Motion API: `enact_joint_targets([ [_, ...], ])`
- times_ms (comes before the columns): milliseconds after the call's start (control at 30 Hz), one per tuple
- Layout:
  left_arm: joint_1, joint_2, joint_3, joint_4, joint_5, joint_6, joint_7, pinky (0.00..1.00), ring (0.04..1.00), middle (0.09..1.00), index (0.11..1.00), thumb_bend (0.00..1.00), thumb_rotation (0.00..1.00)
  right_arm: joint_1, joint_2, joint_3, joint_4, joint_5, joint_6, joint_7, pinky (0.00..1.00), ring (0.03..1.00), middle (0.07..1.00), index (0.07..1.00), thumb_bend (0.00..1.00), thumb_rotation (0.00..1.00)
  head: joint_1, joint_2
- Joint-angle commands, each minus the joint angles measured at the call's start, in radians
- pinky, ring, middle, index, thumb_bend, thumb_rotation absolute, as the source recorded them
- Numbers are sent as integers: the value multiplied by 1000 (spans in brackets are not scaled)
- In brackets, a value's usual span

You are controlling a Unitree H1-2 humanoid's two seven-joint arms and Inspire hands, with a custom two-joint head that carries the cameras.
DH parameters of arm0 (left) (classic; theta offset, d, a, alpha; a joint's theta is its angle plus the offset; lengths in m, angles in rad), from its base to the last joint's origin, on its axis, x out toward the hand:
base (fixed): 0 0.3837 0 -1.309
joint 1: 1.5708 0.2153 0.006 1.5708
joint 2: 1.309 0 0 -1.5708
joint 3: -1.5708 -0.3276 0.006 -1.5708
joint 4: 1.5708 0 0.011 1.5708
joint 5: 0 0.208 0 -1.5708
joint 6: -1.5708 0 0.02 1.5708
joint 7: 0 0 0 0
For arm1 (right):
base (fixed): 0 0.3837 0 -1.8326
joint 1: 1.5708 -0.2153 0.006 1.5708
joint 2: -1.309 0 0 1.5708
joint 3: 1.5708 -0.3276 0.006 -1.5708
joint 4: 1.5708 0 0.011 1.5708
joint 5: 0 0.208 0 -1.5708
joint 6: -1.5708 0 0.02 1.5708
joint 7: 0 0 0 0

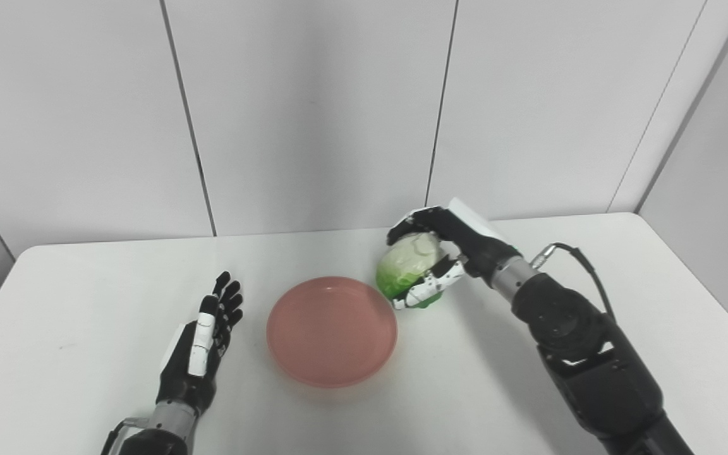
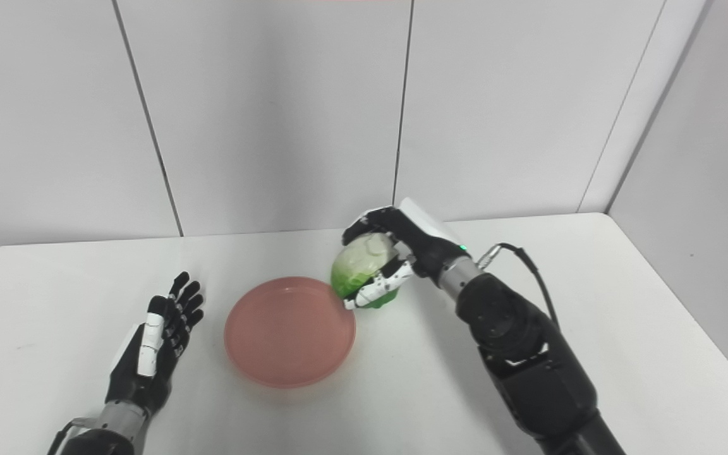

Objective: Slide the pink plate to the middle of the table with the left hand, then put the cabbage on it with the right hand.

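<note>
The pink plate (image 1: 332,330) lies flat near the middle of the white table (image 1: 86,297), with nothing on it. Just off its far right rim is the cabbage (image 1: 409,268), pale on top and green below. My right hand (image 1: 443,253) is shut on the cabbage, fingers over its top and thumb under its near side; I cannot tell whether it touches the table. My left hand (image 1: 203,338) rests open to the left of the plate, fingers straight and pointing away, a short gap from the rim.
Grey wall panels (image 1: 313,114) rise directly behind the table's far edge. The right forearm (image 1: 579,341) crosses the table's right half, with a cable (image 1: 582,259) looping off it.
</note>
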Motion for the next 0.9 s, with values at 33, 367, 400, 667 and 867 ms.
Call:
enact_joint_targets([
  [33, 12, -36, -56, 22, 51, 143, -8, 1000, 997, 998, 1000, 884, 1000, -68, 28, 21, 2, 6, -56, 8, 364, 428, 460, 522, 522, 0, 26, 2],
  [367, -9, -57, -77, 44, 97, 138, 29, 980, 983, 992, 990, 898, 1000, -101, 91, 88, 133, -31, -113, 10, 374, 431, 453, 524, 523, 0, 74, 6],
  [400, -10, -59, -77, 46, 98, 137, 31, 974, 981, 990, 988, 893, 1000, -102, 97, 89, 144, -30, -117, 11, 384, 438, 457, 521, 524, 0, 78, 8],
  [667, -13, -74, -73, 47, 98, 123, 38, 949, 974, 985, 983, 853, 1000, -106, 135, 101, 231, -31, -170, 13, 388, 436, 460, 517, 524, 0, 86, 17],
  [867, -13, -74, -77, 42, 106, 120, 43, 934, 967, 982, 985, 836, 1000, -104, 142, 110, 294, -48, -217, -2, 395, 428, 456, 520, 523, 0, 87, 25],
])
